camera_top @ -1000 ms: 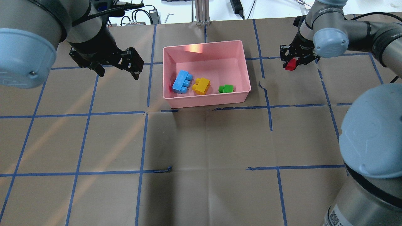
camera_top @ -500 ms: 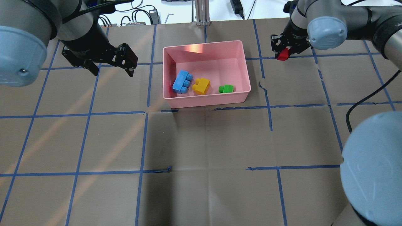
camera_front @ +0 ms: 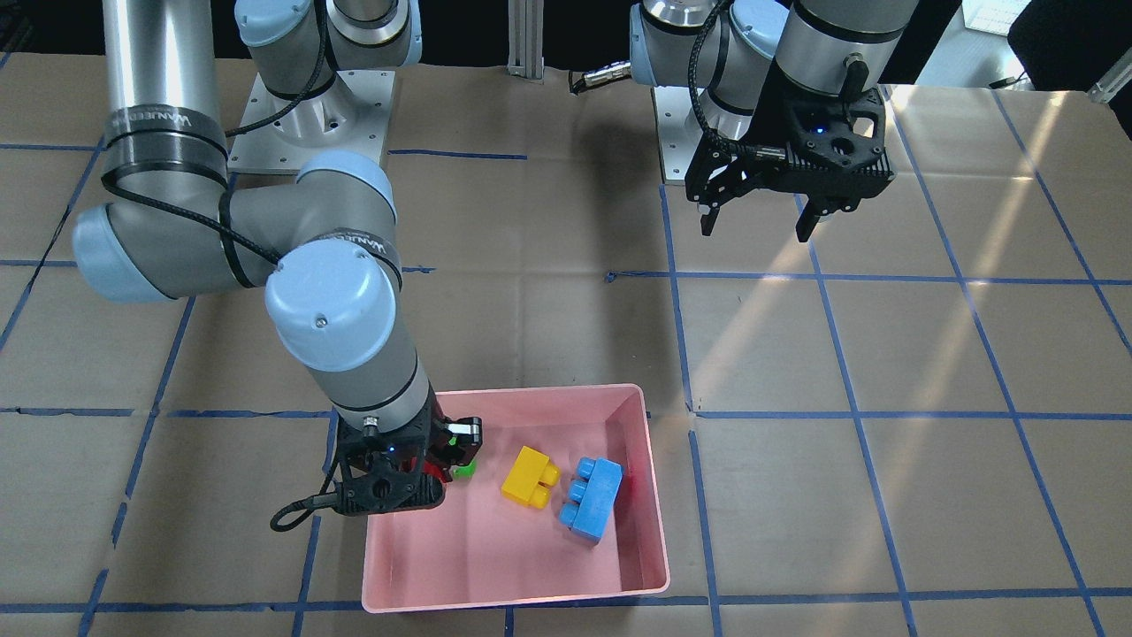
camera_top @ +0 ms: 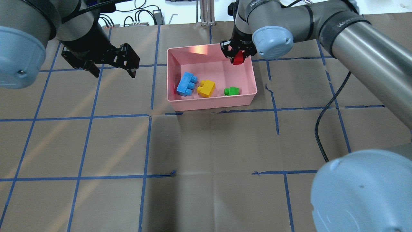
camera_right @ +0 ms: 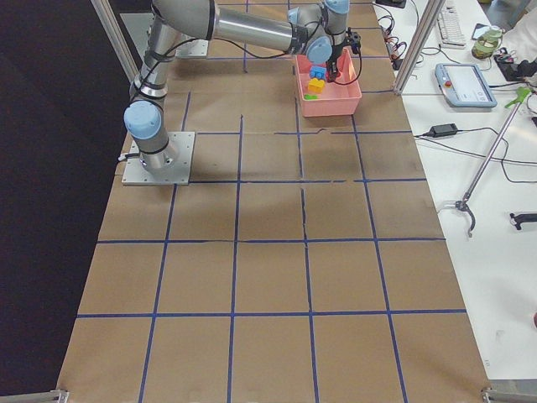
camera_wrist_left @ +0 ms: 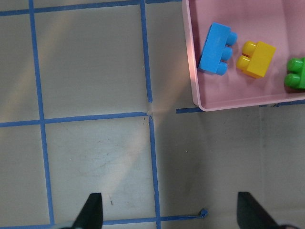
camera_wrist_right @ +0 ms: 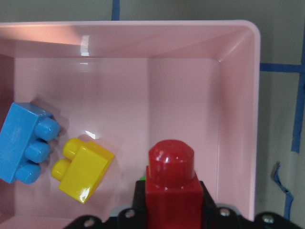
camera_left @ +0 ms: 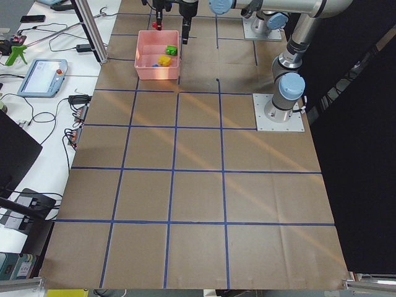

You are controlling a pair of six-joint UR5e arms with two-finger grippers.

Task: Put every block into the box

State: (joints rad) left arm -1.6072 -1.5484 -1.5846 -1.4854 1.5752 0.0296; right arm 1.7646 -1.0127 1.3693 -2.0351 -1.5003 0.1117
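The right fingers (camera_wrist_right: 208, 199) were closed on the red block (camera_wrist_right: 171, 186), one finger pressed to each side of it, with its single stud pointing out past the fingertips. They held it over the inside of the pink box (camera_top: 210, 102), close to the box's right wall and apart from the floor below.

Under the right fingers, the green block (camera_top: 231, 91) lay on the box floor; from the right wrist camera only a sliver of it showed beside the held red block. The yellow block (camera_top: 206, 88) lay on the floor just to the left of those fingers, and the blue block (camera_top: 186, 84) lay further left again, near the box's left wall. The yellow and blue blocks were just beside each other; whether they touched could not be told.

The left fingers (camera_wrist_left: 92, 212) were spread wide with nothing between them. They hung over the bare worktop (camera_top: 209, 145), crossed by blue tape lines, with the box ahead of them and off to their right, well apart from both fingertips.
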